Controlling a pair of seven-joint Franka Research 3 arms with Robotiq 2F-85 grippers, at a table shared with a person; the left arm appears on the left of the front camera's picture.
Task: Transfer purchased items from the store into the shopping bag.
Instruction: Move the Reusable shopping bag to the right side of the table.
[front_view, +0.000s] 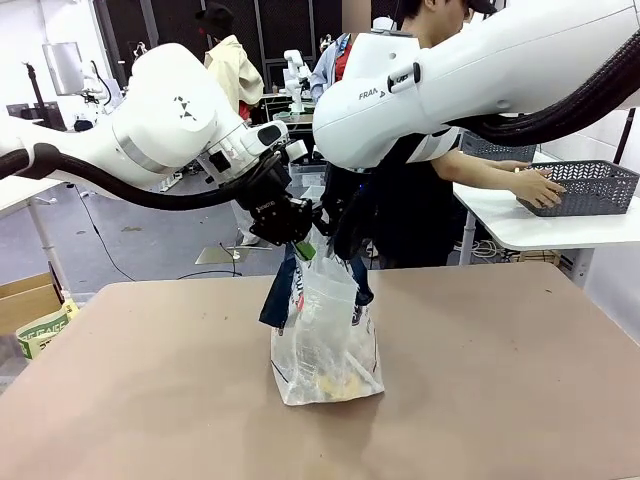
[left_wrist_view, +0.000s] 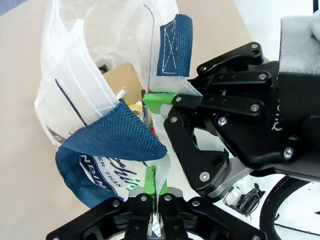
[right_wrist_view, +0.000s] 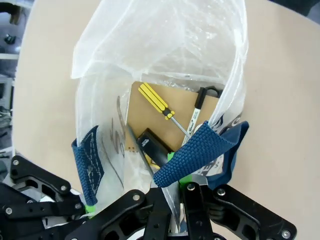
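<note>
The clear shopping bag (front_view: 325, 340) stands at the middle of the tan table, held up by its rim. My left gripper (front_view: 298, 238) is shut on one side of the rim by a navy strap (left_wrist_view: 115, 137). Its green pads (left_wrist_view: 149, 181) pinch the plastic. My right gripper (front_view: 338, 238) is shut on the opposite rim beside the other strap (right_wrist_view: 195, 150). Inside the bag lie purchased items: a brown cardboard packet (right_wrist_view: 145, 107), a yellow-handled screwdriver (right_wrist_view: 155, 102) and a black piece (right_wrist_view: 155, 145). The dark grey store basket (front_view: 590, 185) sits on a white side table, with the person's hand (front_view: 540, 188) on it.
The white side table (front_view: 540, 228) stands at the far right behind the tan table (front_view: 500, 400). The person stands behind the bag, partly hidden by my right arm. A cardboard box (front_view: 28, 300) sits on the floor at the left.
</note>
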